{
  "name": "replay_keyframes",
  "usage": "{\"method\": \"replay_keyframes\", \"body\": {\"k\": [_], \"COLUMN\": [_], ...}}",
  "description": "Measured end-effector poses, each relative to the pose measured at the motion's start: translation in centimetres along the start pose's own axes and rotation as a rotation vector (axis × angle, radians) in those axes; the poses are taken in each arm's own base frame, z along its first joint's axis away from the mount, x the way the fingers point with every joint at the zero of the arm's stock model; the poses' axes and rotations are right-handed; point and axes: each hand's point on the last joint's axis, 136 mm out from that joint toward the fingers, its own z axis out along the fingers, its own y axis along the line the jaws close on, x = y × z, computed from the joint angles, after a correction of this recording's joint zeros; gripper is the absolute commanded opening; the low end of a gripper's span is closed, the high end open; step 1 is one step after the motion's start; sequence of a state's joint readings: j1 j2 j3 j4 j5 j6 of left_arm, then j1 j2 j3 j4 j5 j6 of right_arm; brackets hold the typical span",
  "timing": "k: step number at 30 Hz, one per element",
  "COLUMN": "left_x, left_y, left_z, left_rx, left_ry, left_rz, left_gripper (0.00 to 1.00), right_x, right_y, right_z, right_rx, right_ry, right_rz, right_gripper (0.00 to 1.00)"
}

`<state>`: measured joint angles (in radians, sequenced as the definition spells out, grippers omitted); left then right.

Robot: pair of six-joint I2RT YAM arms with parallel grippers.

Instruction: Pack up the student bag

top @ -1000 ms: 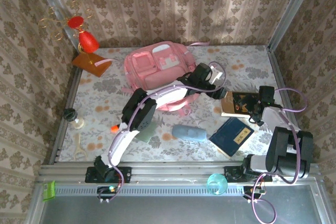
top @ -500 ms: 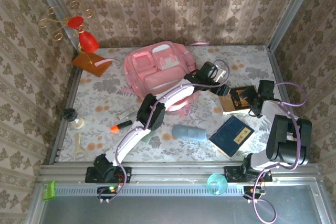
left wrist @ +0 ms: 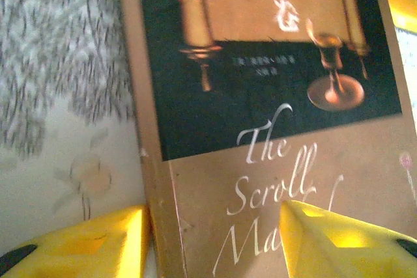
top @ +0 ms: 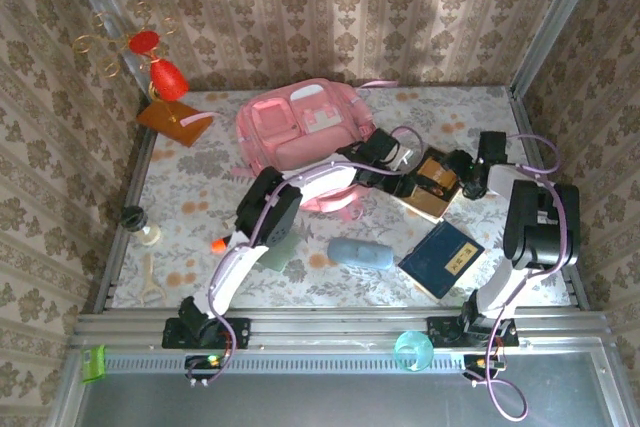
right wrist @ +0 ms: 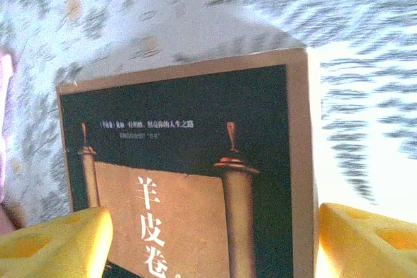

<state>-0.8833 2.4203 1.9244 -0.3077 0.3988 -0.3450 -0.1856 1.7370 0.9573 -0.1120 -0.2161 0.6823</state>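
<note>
Packing seemingly barely begun: student bag (top: pixel 300 132) at the worktop's (top: pixel 200 197) far middle; left gripper (left wrist: pixel 215 226) and right gripper (right wrist: pixel 215 226), jaws apart, straddle an unpacked brown book (top: pixel 432 185).

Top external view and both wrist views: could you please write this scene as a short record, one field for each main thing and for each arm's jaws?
student bag: pink, far middle, front pockets up
tan and black book: right of the bag, between the two arm ends
left jaws: apart, one finger beside the book's edge, the other over its cover
right jaws: apart, one finger at each side of the book; contact cannot be told
blue book: near right, apart from both arms
grey-blue pouch: left of the blue book
</note>
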Motion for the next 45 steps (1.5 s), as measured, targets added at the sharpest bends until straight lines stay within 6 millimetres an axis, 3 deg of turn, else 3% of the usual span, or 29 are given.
{"method": "replay_keyframes", "body": {"k": [4,10,15,20,26,34,45], "left_x": [1.3,1.1,1.0,0.9,0.8,0.8,0.8], "left_y": [0.3,0.5,0.5,0.5,0.6,0.6,0.6], "left_z": [-0.9,-1.0,-1.0,-1.0,-1.0,-1.0,-1.0], "left_rx": [-0.017,-0.015,-0.014,-0.013,-0.014,-0.014,-0.013], "left_ry": [0.006,-0.008,-0.009,-0.015,-0.016,-0.016,-0.016], "left_rz": [-0.028,-0.04,-0.044,-0.049,-0.051,-0.052,-0.054], "left_gripper": [0.57,0.58,0.59,0.58,0.58,0.58,0.58], "right_x": [0.9,3.1,5.0,5.7,6.0,5.3,5.7], "right_y": [1.7,0.2,-1.3,-0.5,0.1,2.1,2.1], "right_z": [-0.1,-1.0,-1.1,-1.1,-1.4,-3.7,-3.0], "right_rx": [-0.026,0.017,0.043,0.012,-0.035,-0.124,-0.184], "right_ry": [0.035,0.092,0.131,0.153,0.144,0.077,0.039], "right_rz": [-0.078,-0.126,-0.142,-0.161,-0.175,-0.201,-0.202], "right_gripper": [0.89,0.86,0.74,0.59,0.53,0.51,0.47]}}
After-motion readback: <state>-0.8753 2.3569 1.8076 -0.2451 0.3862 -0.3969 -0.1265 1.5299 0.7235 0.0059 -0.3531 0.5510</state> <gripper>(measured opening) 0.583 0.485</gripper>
